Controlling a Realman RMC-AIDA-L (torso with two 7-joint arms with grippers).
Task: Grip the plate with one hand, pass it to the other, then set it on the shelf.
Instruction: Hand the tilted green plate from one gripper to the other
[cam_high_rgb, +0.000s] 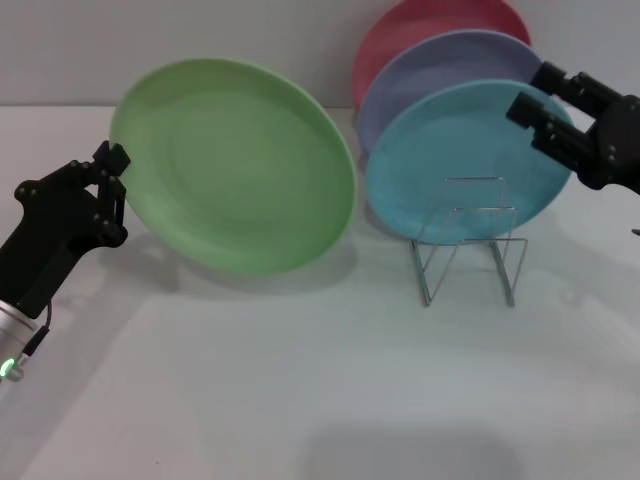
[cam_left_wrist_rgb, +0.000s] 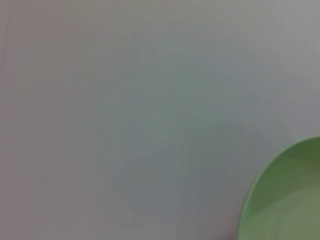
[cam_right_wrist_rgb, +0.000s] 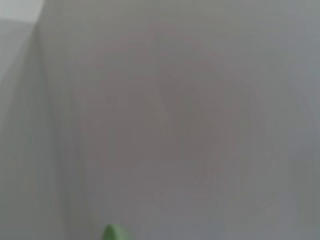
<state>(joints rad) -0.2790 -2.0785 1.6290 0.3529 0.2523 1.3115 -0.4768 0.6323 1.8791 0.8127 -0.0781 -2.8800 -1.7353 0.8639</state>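
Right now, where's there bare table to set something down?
Free: the broad front stretch of table, before the wire rack and right of the left gripper holding the green plate. Crowded: back right, where plates stand by the right gripper.

Sky-blue plate (cam_high_rgb: 470, 160), lavender plate (cam_high_rgb: 440, 65) and pink plate (cam_high_rgb: 420, 25) overlapped on white table (cam_high_rgb: 300, 400).

Plain white tabletop (cam_high_rgb: 320, 400), pale grey wall (cam_high_rgb: 200, 40) behind, soft even light, faint shadows
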